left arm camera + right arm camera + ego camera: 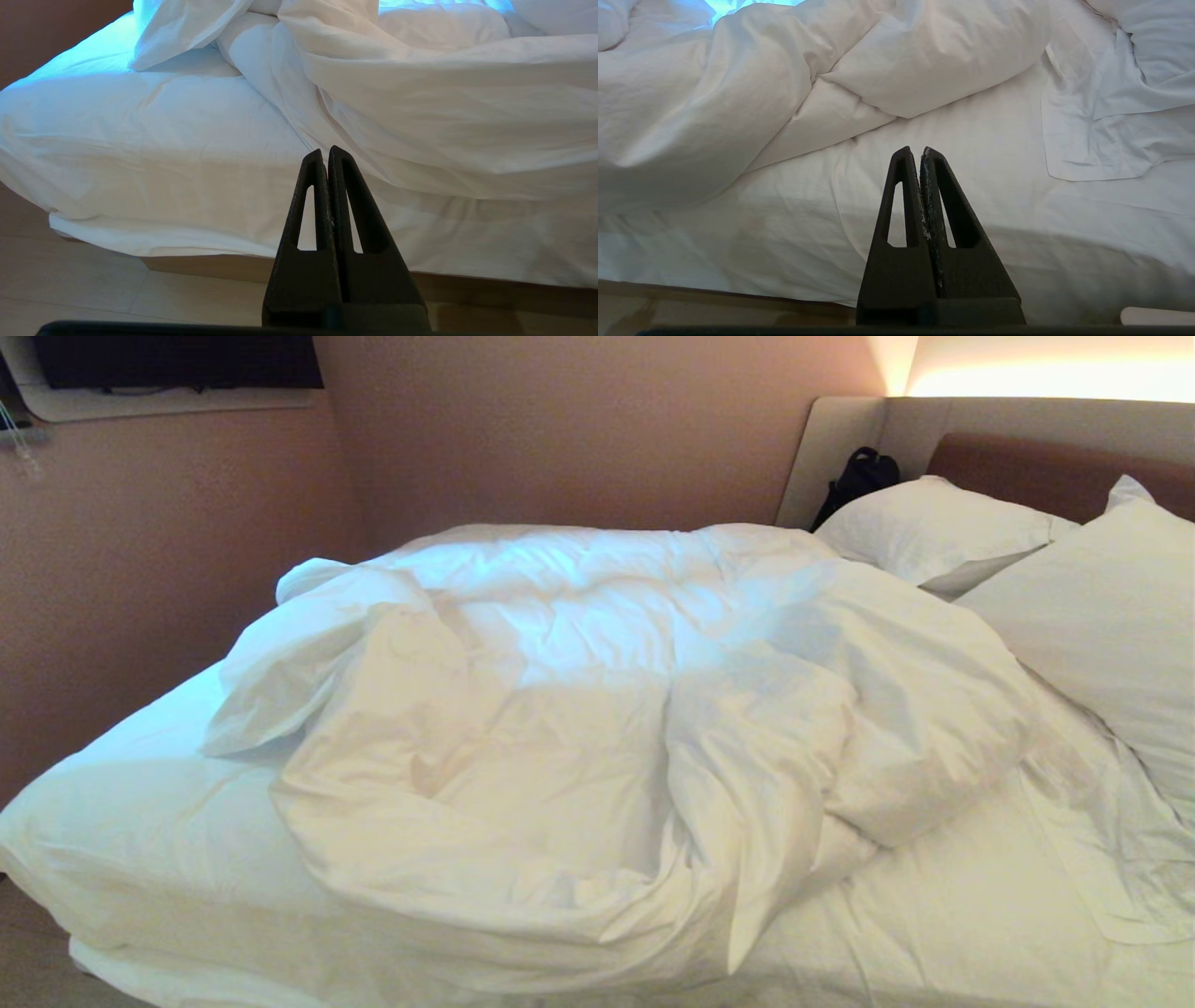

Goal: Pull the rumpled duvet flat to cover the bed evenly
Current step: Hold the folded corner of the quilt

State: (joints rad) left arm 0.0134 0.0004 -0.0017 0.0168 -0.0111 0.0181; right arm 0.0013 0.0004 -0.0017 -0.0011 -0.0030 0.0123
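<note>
The puffy white duvet (579, 728) lies bunched in a heap across the middle of the bed (934, 933), folded over itself, with bare sheet showing at the foot and on the near right side. Neither arm shows in the head view. In the left wrist view my left gripper (325, 150) is shut and empty, held off the bed's near side below the duvet (420, 107) folds. My right gripper (915, 150) is likewise shut on nothing, short of the mattress edge, with the duvet (714, 102) beyond it.
Two white pillows (1102, 616) lean on the brown headboard (1046, 471) at the right, a black bag (854, 476) in the corner behind them. Walls hem the bed at the far and left sides. A loose flat cloth (1092, 135) lies by the pillows. Tan floor (117, 289) runs along the near side.
</note>
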